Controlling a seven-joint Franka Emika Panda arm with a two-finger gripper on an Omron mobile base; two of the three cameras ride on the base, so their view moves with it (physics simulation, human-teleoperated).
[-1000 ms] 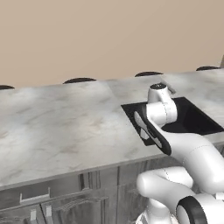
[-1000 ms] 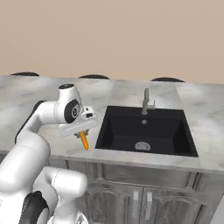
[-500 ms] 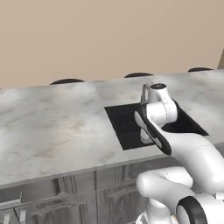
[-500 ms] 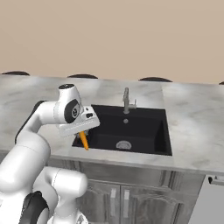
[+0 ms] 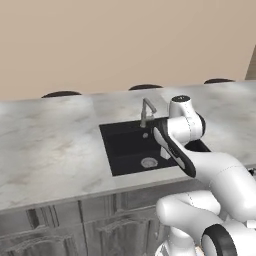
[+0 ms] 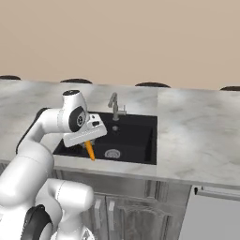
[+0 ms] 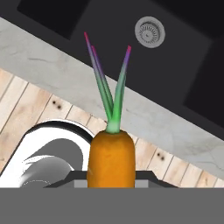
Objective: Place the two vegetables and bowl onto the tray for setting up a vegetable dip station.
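One grey marble counter [image 6: 197, 136], black sink [image 6: 126, 138] set in; beige wall [image 6: 140, 37].

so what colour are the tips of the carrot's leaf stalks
Purplish-pink at the tips, fading to green toward the orange carrot; the hand view shows it best.

carrot [image 6: 89, 150] hangs over the sink's [image 6: 133, 139] front edge, faucet [image 6: 114, 105] behind.

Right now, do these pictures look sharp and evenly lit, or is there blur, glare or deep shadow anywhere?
Left base view: soft, slightly blurry, even light, no glare on the counter. Right base view: same softness; the sink reads nearly black, little detail inside. Hand view: crisp, the carrot in the pincer looms large, with no shadow across the wooden floor.
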